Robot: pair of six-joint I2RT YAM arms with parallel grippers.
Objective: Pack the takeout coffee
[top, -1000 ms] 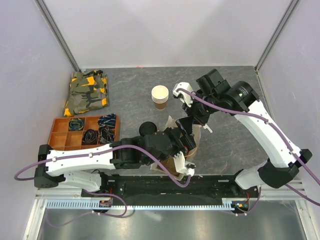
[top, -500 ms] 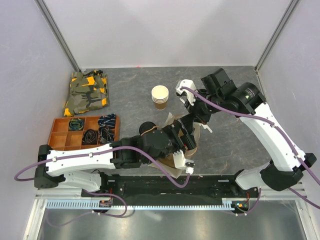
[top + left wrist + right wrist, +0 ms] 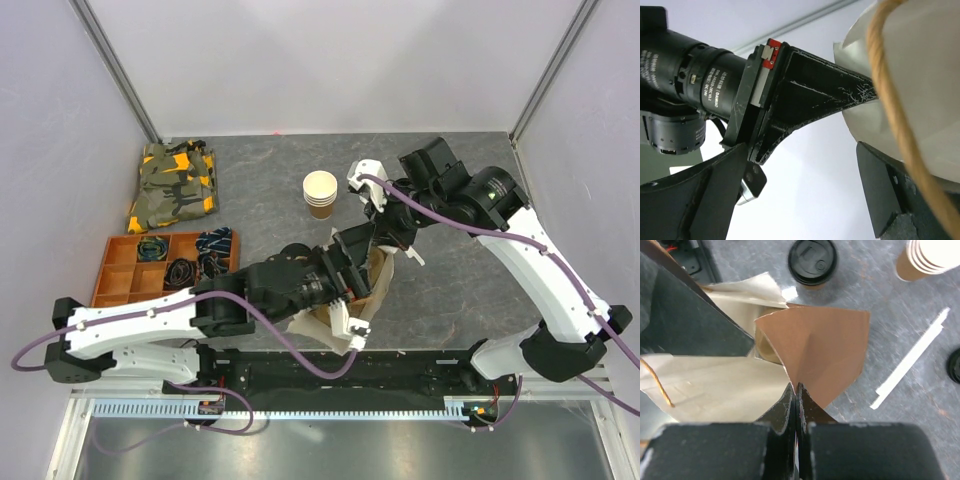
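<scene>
The takeout coffee (image 3: 812,261) stands upright on the desk (image 3: 880,305), black lid up and long axis vertical, just left of the paper bag (image 3: 825,350). The right end effector (image 3: 796,399) is pinched tight on the bag's brown rim. The left end effector (image 3: 800,150) is spread wide at the bag's mouth, with nothing clamped. A stack of cups (image 3: 320,193) sits farther back.

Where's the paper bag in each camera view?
Top external: paper bag at centre, between the two arms' ends.
Left wrist: paper bag at right, its pale lining and cord handle showing.
Right wrist: paper bag at centre, brown flap up.
Shared landmark: right gripper, shut on the bag's edge in all three.
</scene>
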